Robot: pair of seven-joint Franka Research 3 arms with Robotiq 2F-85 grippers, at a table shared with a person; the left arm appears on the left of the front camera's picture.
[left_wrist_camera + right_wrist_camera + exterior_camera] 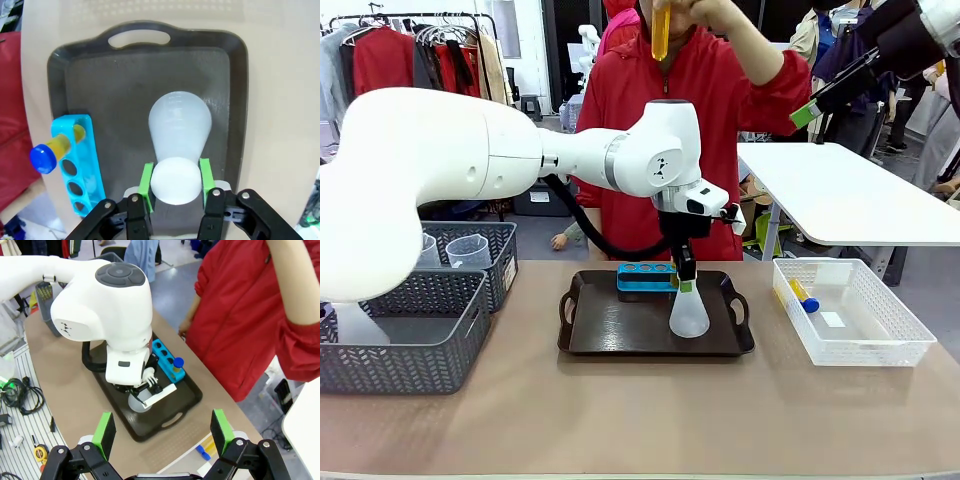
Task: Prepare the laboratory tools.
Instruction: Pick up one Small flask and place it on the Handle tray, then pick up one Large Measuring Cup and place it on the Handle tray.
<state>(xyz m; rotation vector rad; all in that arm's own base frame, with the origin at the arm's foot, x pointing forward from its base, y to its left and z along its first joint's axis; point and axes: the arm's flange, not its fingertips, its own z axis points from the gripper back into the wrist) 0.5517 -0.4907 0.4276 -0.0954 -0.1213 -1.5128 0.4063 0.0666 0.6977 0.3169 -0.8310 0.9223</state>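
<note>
Left end effector [176,180] pinches the conical flask [180,125] by its neck, base seemingly standing on the tray [125,75] beneath it. Part both pads evenly, then lift straight, avoiding the blue rack [92,150] alongside.

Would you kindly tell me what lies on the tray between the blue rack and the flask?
Nothing: the left wrist view shows only the bare floor of the tray between the rack and the flask.
</note>
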